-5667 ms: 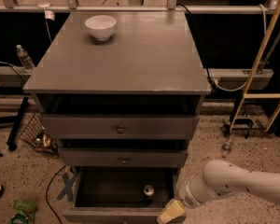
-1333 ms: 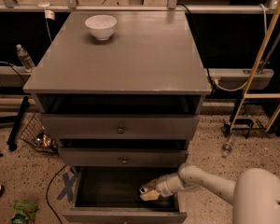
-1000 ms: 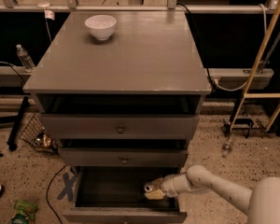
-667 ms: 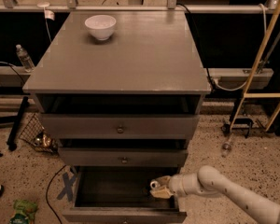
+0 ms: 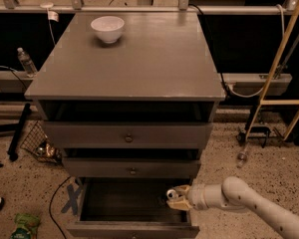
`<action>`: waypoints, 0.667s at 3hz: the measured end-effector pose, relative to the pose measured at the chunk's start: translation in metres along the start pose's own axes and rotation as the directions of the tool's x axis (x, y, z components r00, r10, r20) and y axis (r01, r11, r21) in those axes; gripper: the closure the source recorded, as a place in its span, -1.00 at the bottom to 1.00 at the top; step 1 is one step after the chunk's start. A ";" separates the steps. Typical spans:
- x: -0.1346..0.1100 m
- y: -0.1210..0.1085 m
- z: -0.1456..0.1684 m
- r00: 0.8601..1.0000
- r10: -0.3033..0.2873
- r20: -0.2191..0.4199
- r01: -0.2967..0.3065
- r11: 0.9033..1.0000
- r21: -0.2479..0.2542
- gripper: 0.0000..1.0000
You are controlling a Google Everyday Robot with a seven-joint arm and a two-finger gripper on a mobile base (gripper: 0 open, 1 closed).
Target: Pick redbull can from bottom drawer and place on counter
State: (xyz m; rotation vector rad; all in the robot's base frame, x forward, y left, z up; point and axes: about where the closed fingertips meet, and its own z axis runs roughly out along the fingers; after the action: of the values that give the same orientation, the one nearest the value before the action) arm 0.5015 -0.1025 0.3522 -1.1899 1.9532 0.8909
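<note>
The bottom drawer (image 5: 124,228) is pulled open and its dark inside shows. My gripper (image 5: 175,197) reaches in from the right, over the drawer's right side, and is shut on the redbull can (image 5: 172,194), whose shiny round top shows between the tan fingers. The can is held a little above the drawer floor. The counter (image 5: 139,59) is the broad grey-brown top of the cabinet above.
A white bowl (image 5: 107,29) stands at the counter's back left. Two shallower knobbed drawers (image 5: 128,138) sit above the open one, both slightly ajar. A yellow frame (image 5: 281,63) stands at the right. Cables and a wire basket (image 5: 40,146) lie on the floor at left.
My gripper entered the bottom drawer, closed on the can, and has drawn back to the right and slightly up with it.
</note>
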 end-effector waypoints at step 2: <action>-0.065 0.020 -0.011 0.986 -0.156 -0.065 0.153 0.987 -0.050 1.00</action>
State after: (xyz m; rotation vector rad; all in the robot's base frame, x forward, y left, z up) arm 0.5047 -0.0750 0.4152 -1.3937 1.8734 0.8268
